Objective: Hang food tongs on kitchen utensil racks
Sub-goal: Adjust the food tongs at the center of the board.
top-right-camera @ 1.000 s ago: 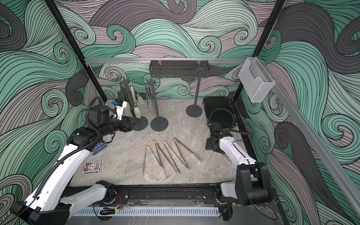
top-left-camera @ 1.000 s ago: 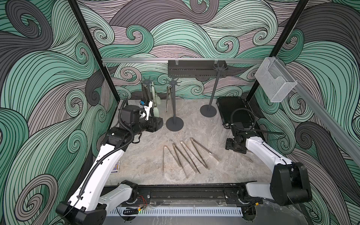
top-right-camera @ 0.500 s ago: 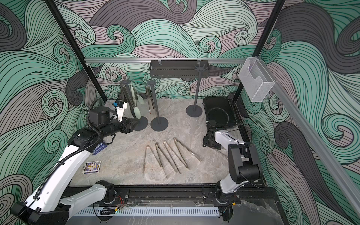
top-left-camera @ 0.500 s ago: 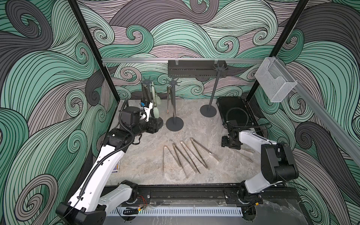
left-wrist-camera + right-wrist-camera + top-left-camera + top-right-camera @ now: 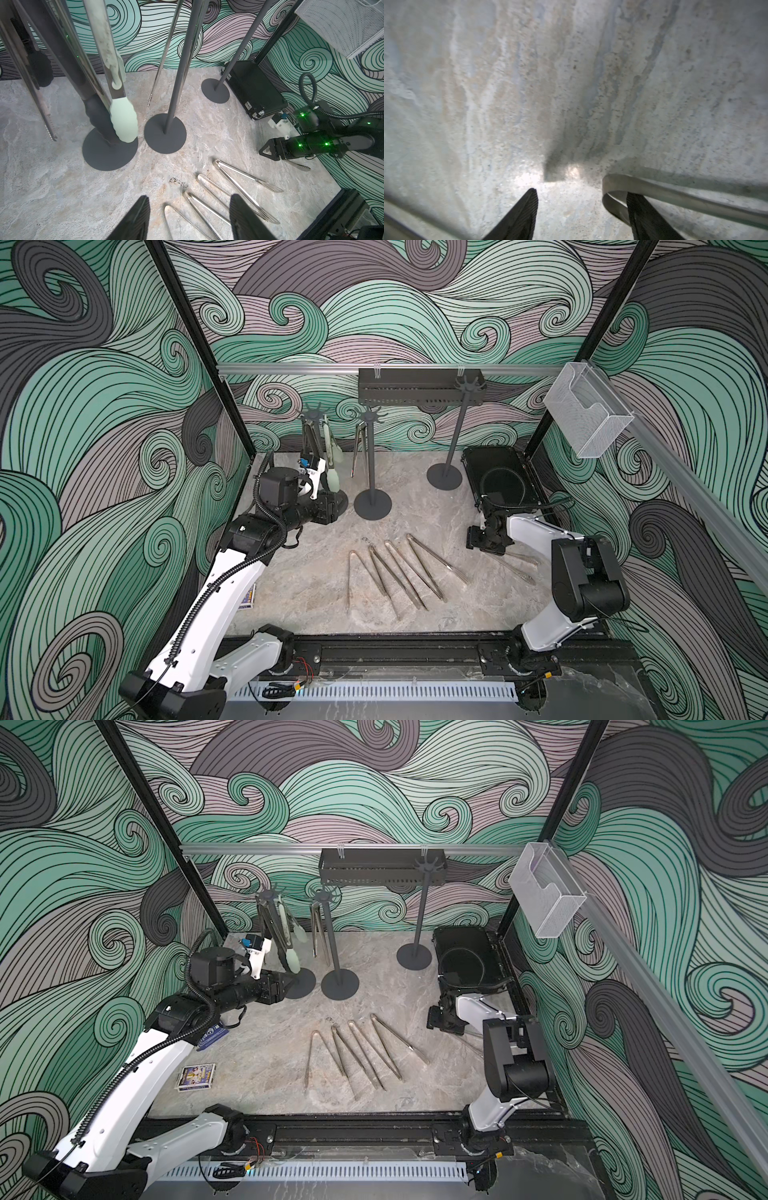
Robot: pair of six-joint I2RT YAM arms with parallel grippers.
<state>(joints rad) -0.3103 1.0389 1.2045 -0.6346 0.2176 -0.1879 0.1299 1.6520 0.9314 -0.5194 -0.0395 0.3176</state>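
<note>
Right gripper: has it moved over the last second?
Yes. The right gripper has shifted sideways toward the four loose tongs lying on the table.

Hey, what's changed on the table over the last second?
The right arm folded its elbow inward, and the right tool slid slightly toward the four tongs in a row, open, beside the bend of another steel tong; nothing gripped or released. The left tool, that row and the racks stayed put.
</note>
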